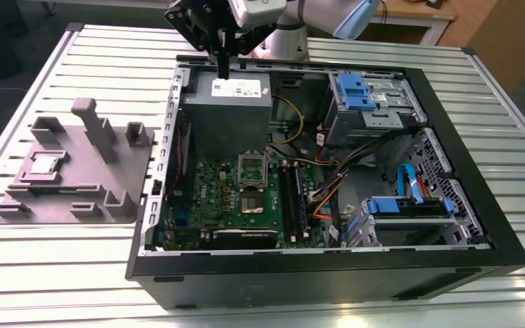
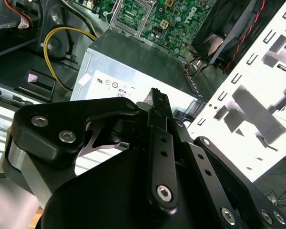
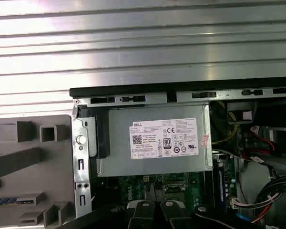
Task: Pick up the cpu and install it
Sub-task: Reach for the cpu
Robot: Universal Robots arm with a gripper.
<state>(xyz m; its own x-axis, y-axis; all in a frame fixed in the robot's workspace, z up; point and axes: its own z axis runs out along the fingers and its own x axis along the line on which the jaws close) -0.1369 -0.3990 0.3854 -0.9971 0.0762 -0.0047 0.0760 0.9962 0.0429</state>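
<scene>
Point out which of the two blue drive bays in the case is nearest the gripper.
The upper blue bay in the exterior view, beside the grey power supply under the gripper. The other blue bay lies much lower.

An open black computer case [image 1: 335, 277] lay on its side on a slatted metal table [image 1: 44, 273], with a grey moulded fixture tray [image 1: 128, 167] just beside it on the exterior view's left. Inside the case, a grey power supply box [image 1: 226, 119] with a white label sat at the far end, and a green motherboard [image 1: 215, 198] lay nearer, just below it. On the exterior view's right were a blue drive caddy [image 1: 352, 92] at the far end and another blue-fronted drive bay [image 1: 409, 207] nearer, with dark and orange cables [image 1: 325, 205] between them and the board.
</scene>
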